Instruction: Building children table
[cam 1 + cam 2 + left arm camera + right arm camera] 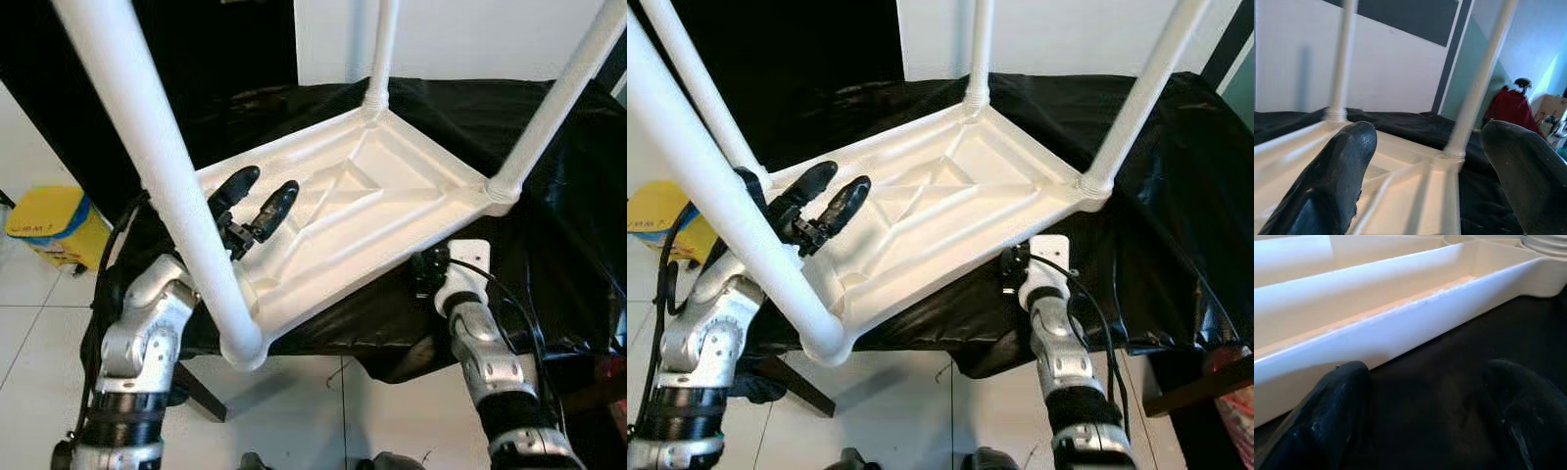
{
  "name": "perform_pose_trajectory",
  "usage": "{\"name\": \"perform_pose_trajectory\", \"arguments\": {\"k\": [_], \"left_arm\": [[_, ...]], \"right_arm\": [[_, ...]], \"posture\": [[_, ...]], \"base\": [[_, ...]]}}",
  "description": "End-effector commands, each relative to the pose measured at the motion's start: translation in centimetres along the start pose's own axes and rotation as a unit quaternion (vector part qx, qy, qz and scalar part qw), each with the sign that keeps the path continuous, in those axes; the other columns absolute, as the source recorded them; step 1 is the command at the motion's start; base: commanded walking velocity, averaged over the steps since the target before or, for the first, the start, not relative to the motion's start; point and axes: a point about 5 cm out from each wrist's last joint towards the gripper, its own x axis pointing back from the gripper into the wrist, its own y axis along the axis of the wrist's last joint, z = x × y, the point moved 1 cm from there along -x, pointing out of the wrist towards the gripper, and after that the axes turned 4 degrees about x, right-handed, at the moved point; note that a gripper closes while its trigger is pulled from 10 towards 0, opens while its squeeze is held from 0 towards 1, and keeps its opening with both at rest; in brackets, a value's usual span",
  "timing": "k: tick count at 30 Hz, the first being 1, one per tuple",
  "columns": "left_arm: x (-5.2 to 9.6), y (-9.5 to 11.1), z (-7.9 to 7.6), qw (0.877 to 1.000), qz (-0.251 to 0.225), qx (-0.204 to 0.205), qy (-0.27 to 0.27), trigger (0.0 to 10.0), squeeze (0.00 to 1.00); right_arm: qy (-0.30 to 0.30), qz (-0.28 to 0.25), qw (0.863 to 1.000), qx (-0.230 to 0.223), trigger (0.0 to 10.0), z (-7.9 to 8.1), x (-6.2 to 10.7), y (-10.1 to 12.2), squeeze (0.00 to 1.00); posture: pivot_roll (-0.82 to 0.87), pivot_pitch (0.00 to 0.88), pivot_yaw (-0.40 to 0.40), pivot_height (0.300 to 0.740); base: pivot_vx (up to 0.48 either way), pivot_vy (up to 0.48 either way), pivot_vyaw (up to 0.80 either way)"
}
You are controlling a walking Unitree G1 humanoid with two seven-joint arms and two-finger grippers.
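Your white plastic children's table [362, 211] lies upside down on the black cloth-covered surface [549, 245], ribbed underside facing up, with four white tubular legs standing up from its corners. The left gripper [263, 202] hovers over the underside near the table's left edge, its two black fingers spread apart with nothing between them. The nearest white leg [162, 157] rises from the front corner socket and slants across in front of your left arm — it is what stands in the way on that side. The right gripper [1420, 401] sits low against the black cloth just beside the table's near rim, fingers parted and holding nothing; the rim runs right in front of them. A yellow plastic container [54, 227] rests on the white tiled floor [323, 411] to your left, well apart from the table.
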Motion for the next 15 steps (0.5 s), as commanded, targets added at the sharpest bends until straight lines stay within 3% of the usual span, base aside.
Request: {"name": "perform_pose_trajectory", "arguments": {"k": [1,3,7,11,15], "left_arm": [[-0.4,-0.4,-1.0,1.0,0.006,0.008,-0.018,10.0,0.0],[-1.4,-0.7,-2.4,0.999,-0.009,0.029,-0.02,10.0,0.0],[-1.8,-0.8,-2.9,0.999,-0.015,0.039,-0.02,10.0,0.0],[-3.5,-2.1,-6.1,0.996,-0.002,0.071,-0.049,10.0,0.0],[-4.1,-2.4,-7.2,0.994,0.0,0.089,-0.059,10.0,0.0]], "right_arm": [[0.039,-0.015,0.999,-0.001,10.0,1.6,-0.2,0.5,0.0],[0.063,-0.024,0.998,0.001,10.0,2.5,-1.4,1.3,0.0],[0.075,-0.028,0.997,0.0,10.0,2.9,-1.8,1.6,0.0],[0.146,-0.045,0.988,-0.02,10.0,4.7,-2.7,2.6,0.0],[0.159,-0.044,0.986,-0.021,10.0,5.2,-2.8,2.6,0.0]], "posture": [[-0.02,0.087,-0.012,0.74],[-0.01,0.089,-0.006,0.74],[-0.01,0.09,-0.005,0.74],[-0.02,0.097,0.007,0.74],[-0.02,0.098,0.01,0.74]], "base": [[0.0,0.0,0.0],[0.0,0.0,0.0],[0.0,0.0,0.0],[0.0,0.0,0.0],[0.0,0.0,0.0]]}}
